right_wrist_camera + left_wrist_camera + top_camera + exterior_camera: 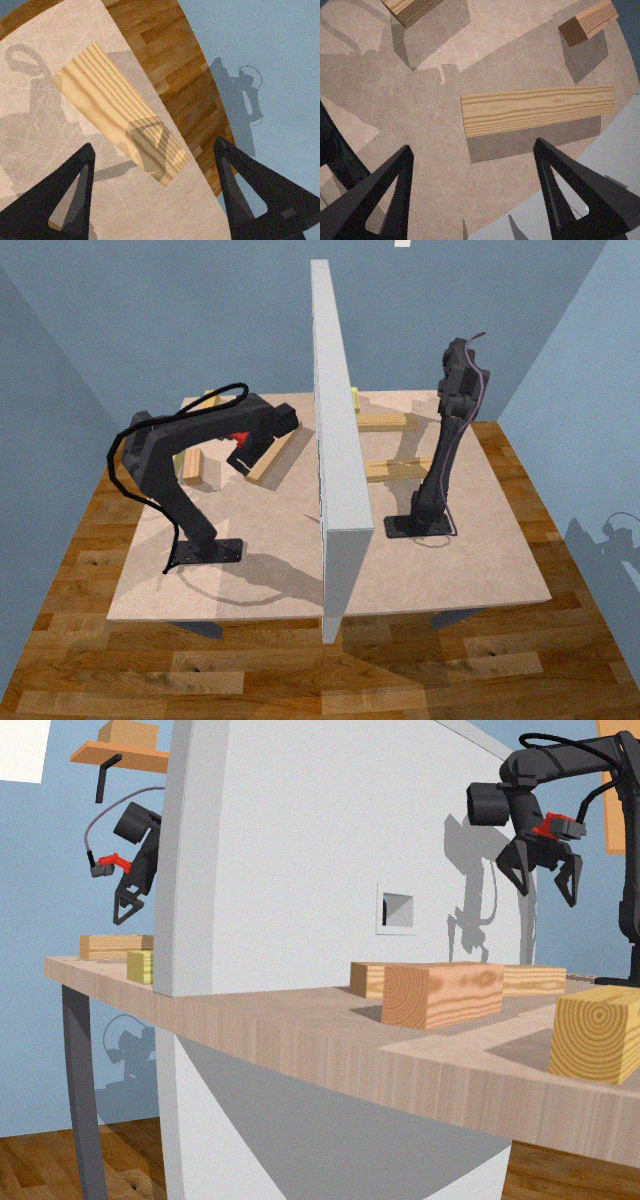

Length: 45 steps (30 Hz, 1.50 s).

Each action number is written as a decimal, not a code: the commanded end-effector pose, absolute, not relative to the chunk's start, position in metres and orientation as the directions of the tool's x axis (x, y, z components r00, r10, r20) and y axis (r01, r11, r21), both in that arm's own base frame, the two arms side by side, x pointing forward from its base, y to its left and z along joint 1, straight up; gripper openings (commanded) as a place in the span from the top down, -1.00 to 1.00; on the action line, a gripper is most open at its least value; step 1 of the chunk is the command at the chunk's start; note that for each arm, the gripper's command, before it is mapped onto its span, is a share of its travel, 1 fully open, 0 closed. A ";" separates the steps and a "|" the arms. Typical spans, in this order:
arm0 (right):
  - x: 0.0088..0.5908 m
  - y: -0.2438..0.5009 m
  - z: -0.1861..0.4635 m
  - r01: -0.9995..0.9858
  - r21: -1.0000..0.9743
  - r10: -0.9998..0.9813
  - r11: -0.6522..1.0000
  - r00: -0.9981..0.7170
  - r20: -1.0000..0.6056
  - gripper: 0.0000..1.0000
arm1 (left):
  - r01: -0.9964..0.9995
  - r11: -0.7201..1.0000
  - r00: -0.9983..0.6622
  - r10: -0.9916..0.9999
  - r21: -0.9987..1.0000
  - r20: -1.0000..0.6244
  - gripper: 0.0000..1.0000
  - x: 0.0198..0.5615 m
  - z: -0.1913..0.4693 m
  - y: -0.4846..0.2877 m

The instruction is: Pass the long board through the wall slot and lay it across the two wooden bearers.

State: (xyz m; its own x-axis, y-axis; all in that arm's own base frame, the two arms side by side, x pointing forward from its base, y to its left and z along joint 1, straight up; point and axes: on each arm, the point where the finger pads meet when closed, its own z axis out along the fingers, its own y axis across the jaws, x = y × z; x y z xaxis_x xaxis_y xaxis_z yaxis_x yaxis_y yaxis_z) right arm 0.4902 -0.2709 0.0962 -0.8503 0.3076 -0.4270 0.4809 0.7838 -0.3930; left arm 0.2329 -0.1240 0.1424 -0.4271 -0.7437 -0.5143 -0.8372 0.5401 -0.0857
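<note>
The long board [275,452] [535,979] [540,110] lies flat on the table on the left arm's side. My left gripper [549,899] [473,147] is open and empty above the table, near the board. The two bearers [386,422] [398,470] lie on the table beyond the wall [336,410] [299,849], roughly parallel and apart. One bearer [115,110] shows in the right wrist view. My right gripper [129,913] [154,146] is open and empty, raised above the bearers' side; its fingers are hidden in the top view. The slot [398,910] is a small square opening low in the wall.
A pinkish offcut [192,466] [460,993] and a yellow offcut [210,399] [589,1035] lie on the board's side. A yellow-green offcut [355,400] [139,966] lies by the wall on the bearers' side. The right arm's base [418,525] stands in front of the bearers.
</note>
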 end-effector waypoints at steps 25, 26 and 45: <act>0.493 -0.273 0.112 0.500 -0.391 0.306 0.773 -0.833 -0.461 -1.00 | -0.833 0.543 -0.418 -0.741 -0.104 -0.526 -0.50 0.235 0.150 -0.122; 0.493 -0.273 0.112 0.500 -0.391 0.306 0.773 -0.833 -0.461 -1.00 | -0.833 0.543 -0.418 -0.741 -0.104 -0.526 -0.50 0.235 0.150 -0.122; 0.520 -0.183 0.231 0.441 -0.180 0.153 0.879 -0.619 -0.771 -1.00 | -0.466 0.873 -0.785 -0.483 -0.145 -0.388 -0.50 0.273 0.119 -0.160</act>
